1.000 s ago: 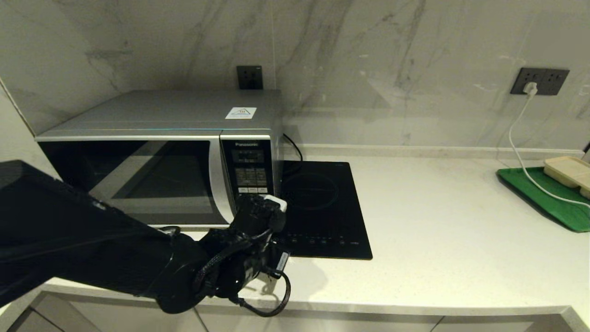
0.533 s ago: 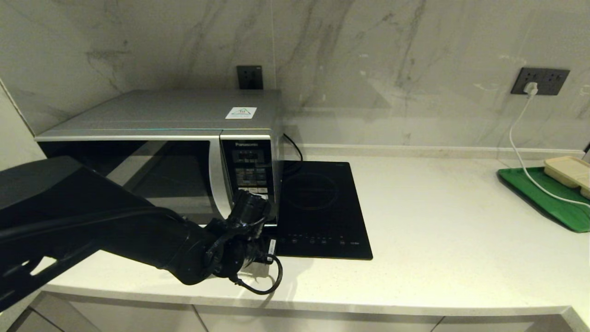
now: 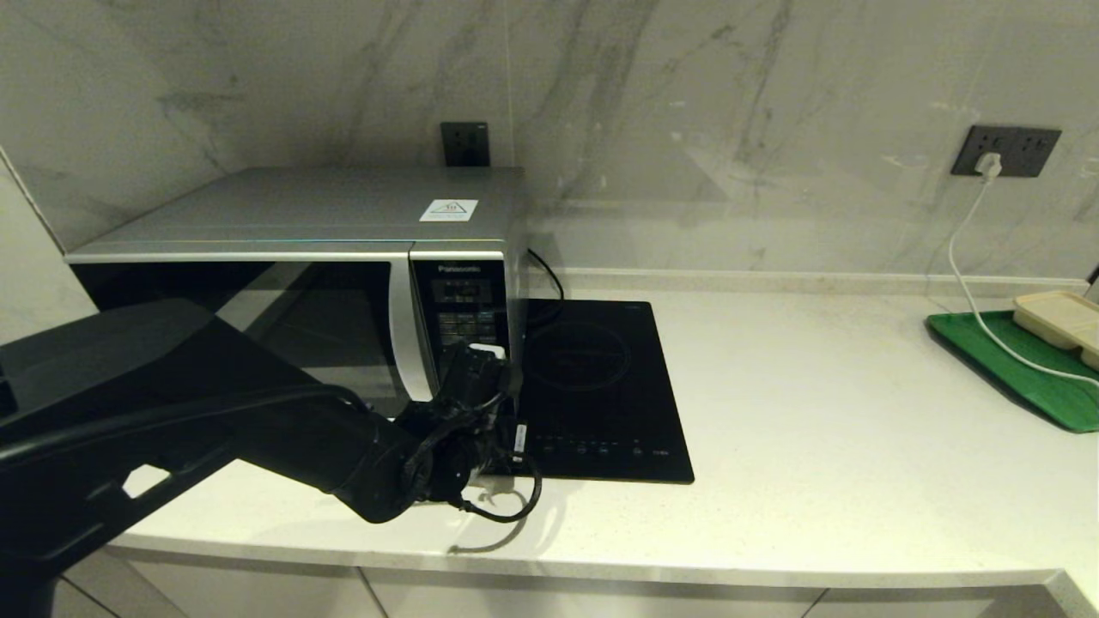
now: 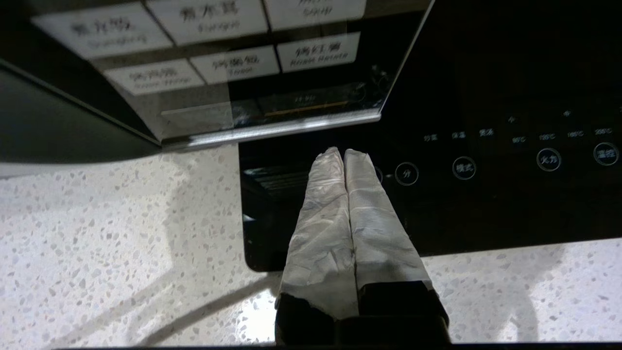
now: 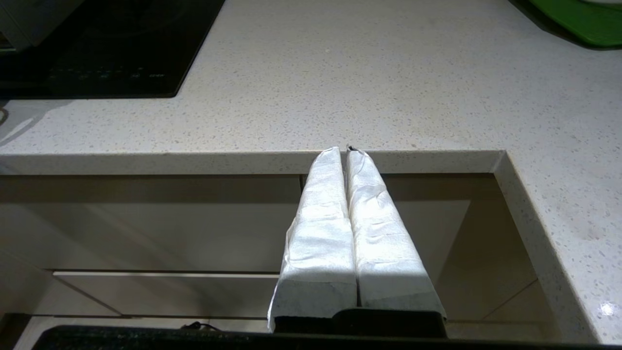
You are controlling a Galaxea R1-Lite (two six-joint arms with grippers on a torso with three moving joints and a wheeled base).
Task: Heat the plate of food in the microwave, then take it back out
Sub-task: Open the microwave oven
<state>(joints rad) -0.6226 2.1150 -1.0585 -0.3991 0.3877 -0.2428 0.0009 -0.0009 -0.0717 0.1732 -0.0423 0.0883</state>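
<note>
Fingers pressed together and empty, the left gripper [image 3: 483, 354] hovers at the microwave [image 3: 326, 283] keypad's lower corner, seemingly to press a button.

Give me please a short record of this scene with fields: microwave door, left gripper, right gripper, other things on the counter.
microwave door: the Panasonic microwave has its dark glass door shut
left gripper: left gripper shut, empty, at the bottom of the microwave keypad, beside the induction cooktop
right gripper: right gripper shut, empty, parked below the counter edge
other things: green tray with a beige compartment tray at far right
plate of food: not visible
</note>
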